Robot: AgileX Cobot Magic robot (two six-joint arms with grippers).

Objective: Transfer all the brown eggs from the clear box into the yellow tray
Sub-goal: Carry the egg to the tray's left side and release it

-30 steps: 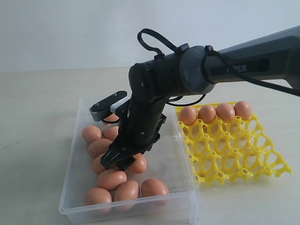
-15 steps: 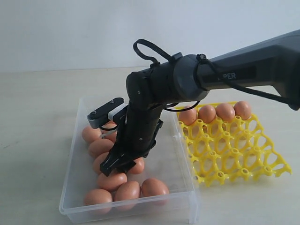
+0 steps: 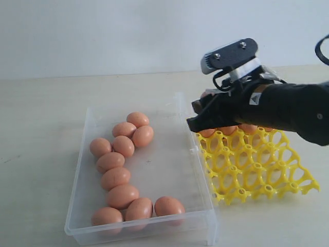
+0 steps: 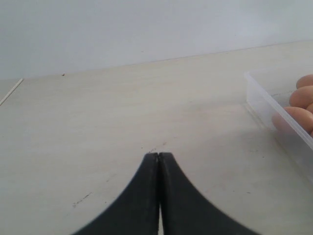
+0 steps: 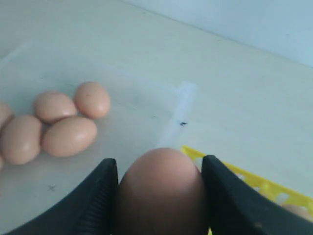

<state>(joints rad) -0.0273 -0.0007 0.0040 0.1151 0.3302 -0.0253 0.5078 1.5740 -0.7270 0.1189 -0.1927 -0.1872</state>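
Over yellow tray's (image 3: 257, 170) corner, right fingers (image 5: 95, 205) clamped on egg (image 5: 159, 191); left fingers (image 4: 146, 196) together.

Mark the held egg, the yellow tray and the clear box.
held egg (image 5: 160, 191): right wrist view, its middle.
yellow tray (image 3: 280, 189): exterior view, front edge.
clear box (image 3: 139, 231): exterior view, front wall.

Soft, even light is falling from above, making the pale matte bench (image 3: 41, 103) bright and laying only faint shadows beside the shallow transparent plastic box (image 3: 195, 226). Its walls are giving off a milky sheen. In the right wrist view the smooth orange-brown egg (image 5: 160, 196) inside the black right claw (image 5: 159, 164) is looking blurred, too near the lens. The black left claw (image 4: 159, 156) is showing soft edges too, while the bench behind it is reading sharp.
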